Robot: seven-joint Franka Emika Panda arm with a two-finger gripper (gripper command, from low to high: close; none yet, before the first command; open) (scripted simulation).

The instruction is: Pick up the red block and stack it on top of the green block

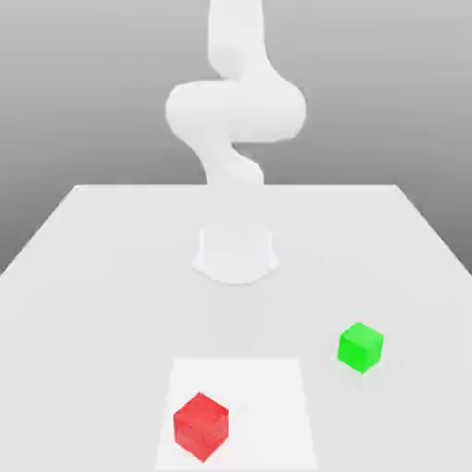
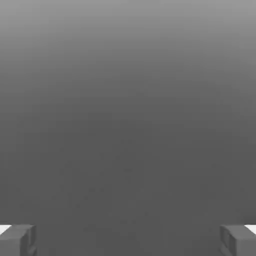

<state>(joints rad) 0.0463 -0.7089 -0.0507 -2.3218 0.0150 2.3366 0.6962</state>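
The red block (image 1: pixel 201 426) is a cube with no long axis, sitting flat and turned so one vertical edge faces the exterior view. It rests on a paler square patch (image 1: pixel 267 387) near the tabletop's (image 1: pixel 92 277) front edge. The green block (image 1: pixel 359 347), smaller-looking and turned likewise, lies well apart toward the exterior view's right (slightly farther back). The white arm (image 1: pixel 235 111) rises from its base (image 1: pixel 236 256) and curls upward. In the hand view the end effector (image 2: pixel 128 240) is spread wide, fingertips (image 2: pixel 17 239) far apart, holding nothing.
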